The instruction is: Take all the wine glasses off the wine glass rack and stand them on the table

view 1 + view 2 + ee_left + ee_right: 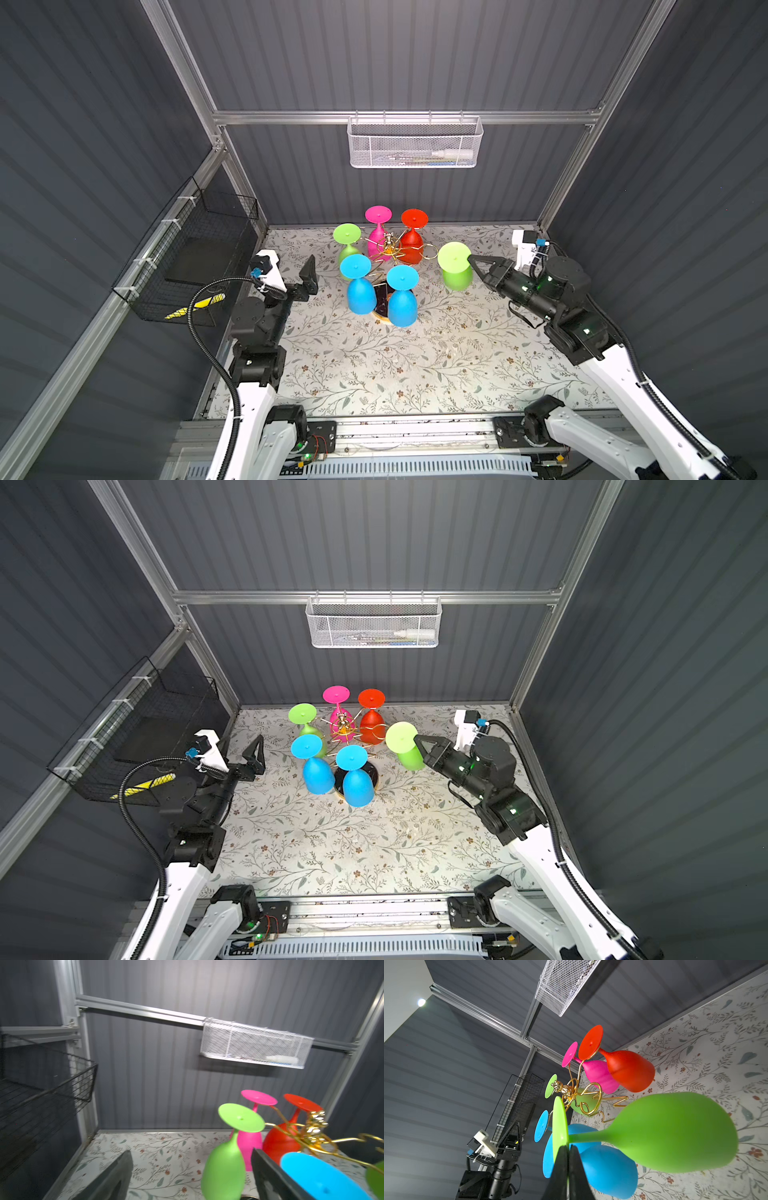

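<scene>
The gold wine glass rack stands at the back middle of the table, with blue, pink, red and green glasses hanging upside down from its arms. Another green wine glass hangs upside down just right of the rack's bare ring arm, apart from it. My right gripper is shut on the rim of this glass's round foot. My left gripper stands open left of the rack, holding nothing.
A white mesh basket hangs on the back wall. A black wire basket hangs on the left wall. Two blue glasses hang on the rack's near side. The table has a floral cover.
</scene>
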